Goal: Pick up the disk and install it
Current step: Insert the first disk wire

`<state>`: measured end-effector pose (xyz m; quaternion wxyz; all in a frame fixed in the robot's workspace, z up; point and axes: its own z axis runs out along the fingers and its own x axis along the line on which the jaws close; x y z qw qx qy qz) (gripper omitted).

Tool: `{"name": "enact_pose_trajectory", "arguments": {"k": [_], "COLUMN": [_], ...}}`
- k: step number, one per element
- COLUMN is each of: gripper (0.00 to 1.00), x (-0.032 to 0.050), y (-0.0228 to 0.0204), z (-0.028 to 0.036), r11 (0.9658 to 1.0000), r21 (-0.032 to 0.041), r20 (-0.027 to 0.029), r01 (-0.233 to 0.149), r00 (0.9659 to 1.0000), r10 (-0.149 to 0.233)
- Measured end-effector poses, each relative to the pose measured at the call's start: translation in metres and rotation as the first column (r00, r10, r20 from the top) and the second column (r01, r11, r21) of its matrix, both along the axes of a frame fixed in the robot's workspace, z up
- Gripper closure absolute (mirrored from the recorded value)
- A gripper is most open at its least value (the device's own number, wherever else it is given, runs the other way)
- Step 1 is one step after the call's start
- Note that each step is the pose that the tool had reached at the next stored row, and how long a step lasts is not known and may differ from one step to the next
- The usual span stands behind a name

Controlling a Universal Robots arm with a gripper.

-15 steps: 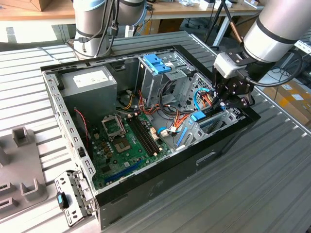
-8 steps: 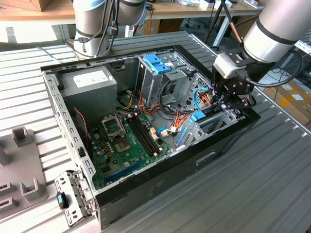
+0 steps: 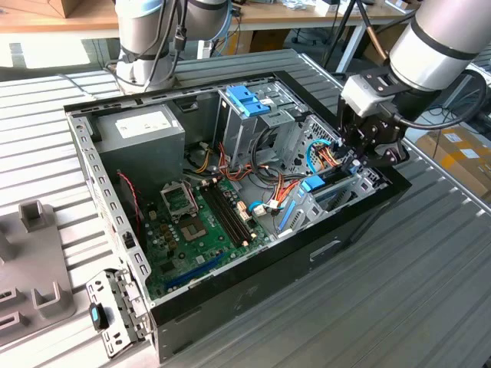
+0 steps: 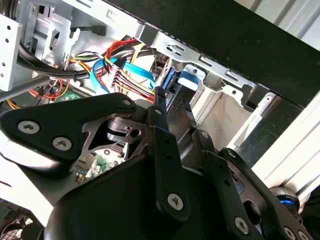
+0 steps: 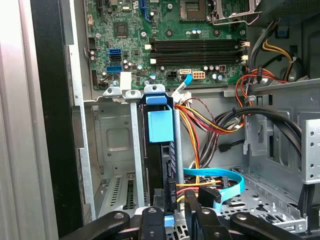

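The disk (image 5: 167,165) stands on edge in a metal bay slot at the case's end on the exterior view's right. Its blue plastic rail and tab (image 5: 160,126) face the motherboard. In the exterior view the disk (image 3: 334,182) is a dark slab behind a blue tab. My gripper (image 5: 174,200) straddles the end of the disk away from the motherboard, one black finger (image 5: 158,200) on each side, not yet shut on it. The exterior view has the gripper (image 3: 359,157) low over the case's edge. In the second wrist view the fingertips (image 4: 160,97) reach down to the disk's blue rail (image 4: 168,82).
Orange, red and blue cables (image 5: 210,150) crowd the space beside the bay. The motherboard (image 3: 199,222) lies mid-case, with a grey power-supply box (image 3: 142,130) and a blue-handled drive cage (image 3: 247,100) further in. The black case wall (image 3: 307,261) borders the bay. Grey fixtures (image 3: 38,253) sit on the table.
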<state>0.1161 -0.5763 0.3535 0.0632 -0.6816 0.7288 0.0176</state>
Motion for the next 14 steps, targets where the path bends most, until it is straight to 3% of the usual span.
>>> {"name": "enact_pose_trajectory", "arguments": {"k": [6,7,8,14], "gripper": [0.71,0.84,0.89,0.89], "x": [0.0000,0.0000,0.0000,0.0002], "y": [0.0001,0.0001,0.0001,-0.0001], "z": [0.0029,0.0030,0.0029,0.0027], "r11": [1.0000,1.0000,1.0000,1.0000], "r21": [0.0001,0.0000,0.0000,0.0001], "r20": [0.0000,0.0000,0.0000,-0.0002], "r01": [0.000,0.000,0.000,0.000], "r00": [1.0000,1.0000,1.0000,1.0000], "r10": [0.000,0.000,0.000,0.000]}}
